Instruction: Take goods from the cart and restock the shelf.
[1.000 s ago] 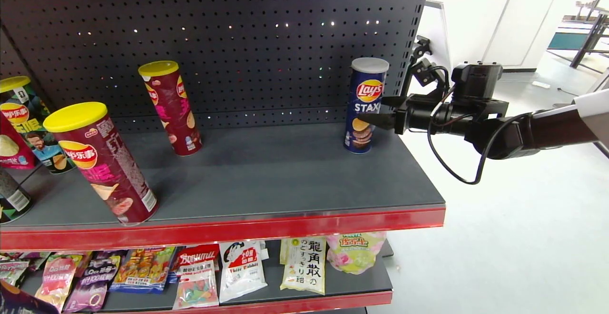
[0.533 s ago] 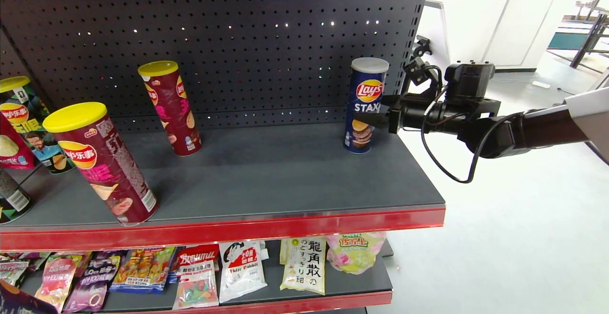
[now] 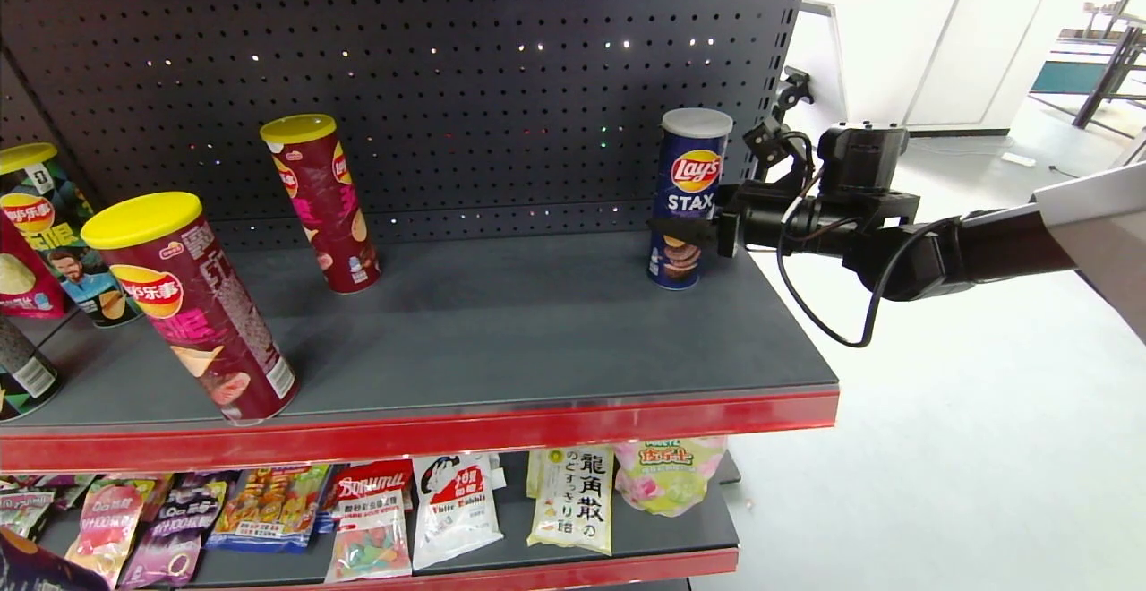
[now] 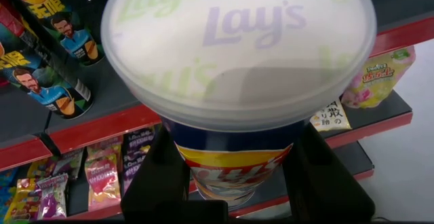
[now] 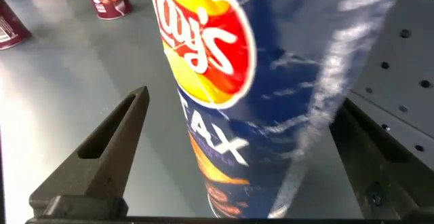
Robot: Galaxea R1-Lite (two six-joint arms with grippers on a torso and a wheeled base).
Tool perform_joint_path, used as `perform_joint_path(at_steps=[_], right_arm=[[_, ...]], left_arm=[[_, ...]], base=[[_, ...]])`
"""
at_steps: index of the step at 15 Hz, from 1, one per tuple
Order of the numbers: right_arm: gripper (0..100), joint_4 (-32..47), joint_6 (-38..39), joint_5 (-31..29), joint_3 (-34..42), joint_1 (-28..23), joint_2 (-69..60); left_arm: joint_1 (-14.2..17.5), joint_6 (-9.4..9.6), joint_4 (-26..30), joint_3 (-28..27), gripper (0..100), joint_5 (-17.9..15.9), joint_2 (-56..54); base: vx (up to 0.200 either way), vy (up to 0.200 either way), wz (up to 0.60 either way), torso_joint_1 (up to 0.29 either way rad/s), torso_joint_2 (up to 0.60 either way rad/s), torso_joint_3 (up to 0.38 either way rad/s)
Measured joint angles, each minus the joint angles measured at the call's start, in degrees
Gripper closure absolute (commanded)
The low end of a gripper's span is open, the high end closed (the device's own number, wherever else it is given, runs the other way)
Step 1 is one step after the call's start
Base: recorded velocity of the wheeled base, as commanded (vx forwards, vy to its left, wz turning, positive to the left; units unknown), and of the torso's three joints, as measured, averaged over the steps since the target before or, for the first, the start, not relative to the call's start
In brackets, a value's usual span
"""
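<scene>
The right claw (image 3: 685,229) gapes either side of the blue can (image 3: 694,170) upright at the right rear of the shelf (image 3: 537,340), so an off-centre squeeze could tip it; the left claw (image 4: 237,183) grips a spare can (image 4: 237,54).

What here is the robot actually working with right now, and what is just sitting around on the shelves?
In the job:
blue can standing on the upper shelf, inside the open right gripper
second blue can, held by the left gripper

Just sitting there:
near maroon can
far maroon can
snack bags on the lower shelf
</scene>
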Motion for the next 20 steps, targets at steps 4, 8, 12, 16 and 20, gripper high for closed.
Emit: perform_joint_path(at_steps=[4, 8, 12, 16, 20], right_arm=[[100, -0.06, 0.0, -0.02, -0.39, 0.07, 0.6], [100, 0.27, 0.06, -0.1, -1.11, 0.09, 0.94], [100, 0.9, 0.06, -0.71, -0.17, 0.49, -0.01], [100, 2.84, 0.0, -4.67, 2.78, 0.93, -3.58], [100, 2.4, -0.27, -8.31, 10.5, 2.83, -10.26]], left_arm=[[0.02, 0.0, 0.02, 0.05, 100, -0.05, 0.26], [0.02, -0.02, 0.02, 0.07, 100, -0.05, 0.32], [0.05, 0.0, 0.02, 0.07, 100, 0.05, 0.37], [0.02, 0.52, -0.04, -0.02, 100, 0.05, 0.39], [0.07, 0.71, -0.15, -0.11, 100, 0.16, 0.5]], base=[[0.0, 0.0, 0.0, 0.0, 0.0, 0.0], [0.0, 0.0, 0.0, 0.0, 0.0, 0.0], [0.0, 0.0, 0.0, 0.0, 0.0, 0.0], [0.0, 0.0, 0.0, 0.0, 0.0, 0.0], [0.0, 0.0, 0.0, 0.0, 0.0, 0.0]])
